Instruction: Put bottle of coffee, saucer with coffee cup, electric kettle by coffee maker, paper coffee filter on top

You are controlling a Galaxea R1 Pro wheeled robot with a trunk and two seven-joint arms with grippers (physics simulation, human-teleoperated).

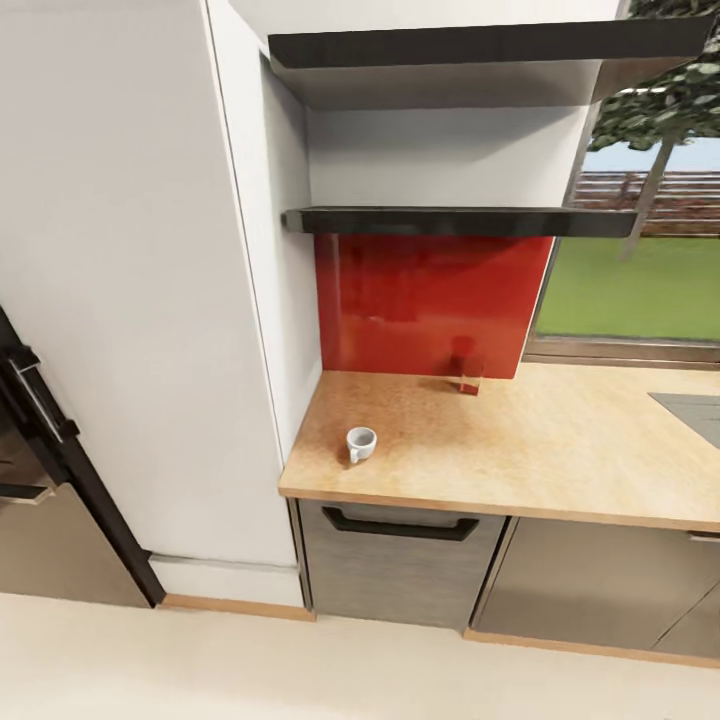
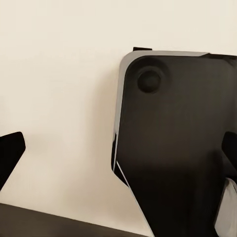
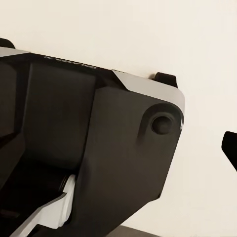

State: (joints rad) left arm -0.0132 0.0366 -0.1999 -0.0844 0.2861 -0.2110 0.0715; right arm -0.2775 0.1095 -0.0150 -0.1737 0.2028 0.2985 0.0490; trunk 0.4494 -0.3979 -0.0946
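A small white coffee cup (image 1: pixel 361 443) stands upright on the light wood kitchen countertop (image 1: pixel 560 450), near its left front corner. Above it hangs the black kitchen shelf (image 1: pixel 460 221) over a red wall panel (image 1: pixel 430 300); the shelf's top face is hidden from here. The coffee maker, bottle of coffee, paper coffee filter, saucer and electric kettle are out of view. My left gripper (image 2: pixel 118 150) is open over the robot's dark base and pale floor. My right gripper (image 3: pixel 118 98) also looks open, with one fingertip (image 3: pixel 230 148) at the frame's edge.
A small see-through reddish glass-like thing (image 1: pixel 470 375) stands by the red panel. A tall white cabinet (image 1: pixel 150 300) bounds the counter's left end. A second black shelf (image 1: pixel 480 45) hangs higher. A sink corner (image 1: pixel 695 412) and a window (image 1: pixel 640 280) lie right. Grey cabinet fronts (image 1: pixel 400 570) are below.
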